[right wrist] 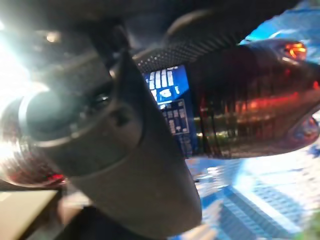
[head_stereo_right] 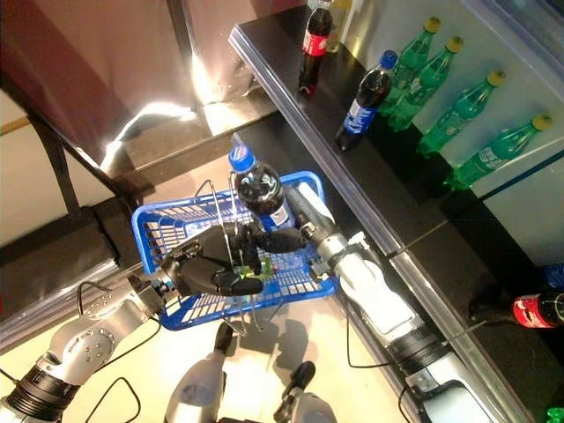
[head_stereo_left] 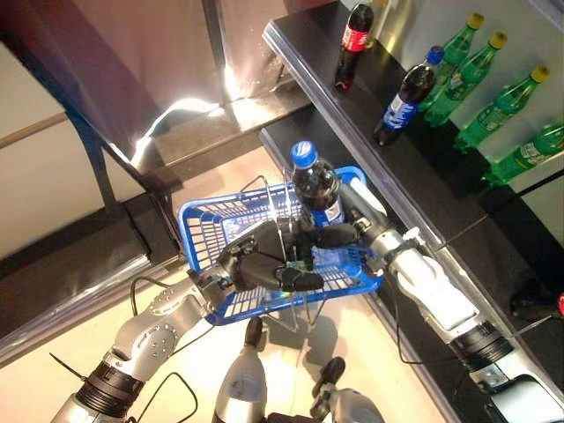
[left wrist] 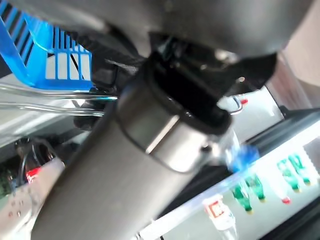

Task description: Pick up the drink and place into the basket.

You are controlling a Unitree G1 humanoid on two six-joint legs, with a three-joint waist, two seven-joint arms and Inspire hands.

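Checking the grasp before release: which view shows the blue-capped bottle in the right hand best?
Left eye view: the whole bottle, cap to label, upright over the blue basket, with the right hand curled round it. Right eye view shows much the same. Right wrist view shows only its dark body and label, very close. Left wrist view does not show it clearly.

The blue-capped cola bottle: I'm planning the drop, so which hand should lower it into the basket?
Right. The right hand already grips the cola bottle over the blue basket; the left hand holds its wire handle.

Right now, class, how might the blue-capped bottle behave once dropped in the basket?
The bottle looks full of dark drink, so probably heavy. Round and smooth, it may roll or tip inside the basket. The right robot hand grips it.
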